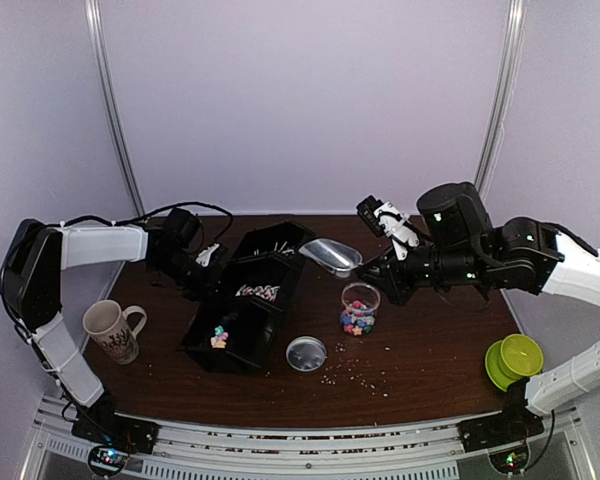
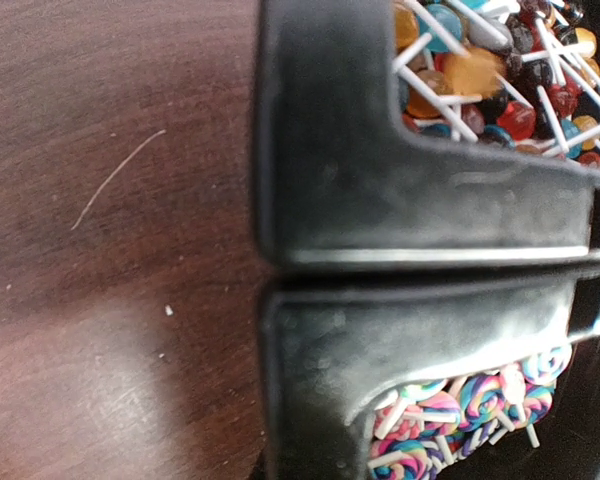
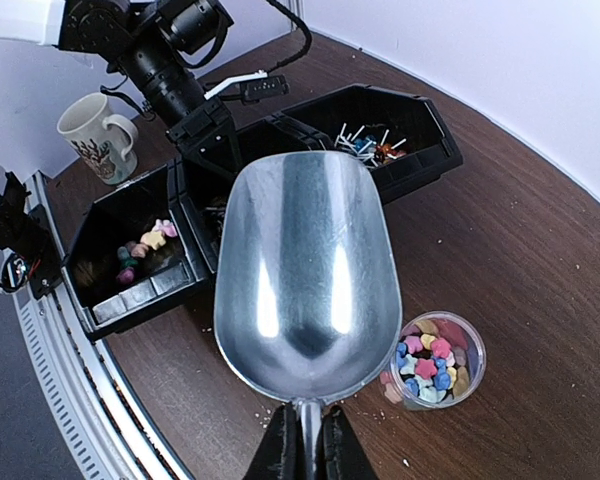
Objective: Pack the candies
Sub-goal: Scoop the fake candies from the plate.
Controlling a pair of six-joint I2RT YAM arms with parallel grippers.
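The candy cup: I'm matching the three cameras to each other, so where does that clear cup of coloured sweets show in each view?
Top external: the candy cup stands mid-table, just below the metal scoop.
Left wrist: not in it.
Right wrist: lower right, beside the scoop's bowl.
Shared landmark: the black lollipop bin, seen in all three.

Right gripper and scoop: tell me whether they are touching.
Touching. The right wrist view shows the right gripper with both fingers closed against the thin handle of the metal scoop, no gap on either side.
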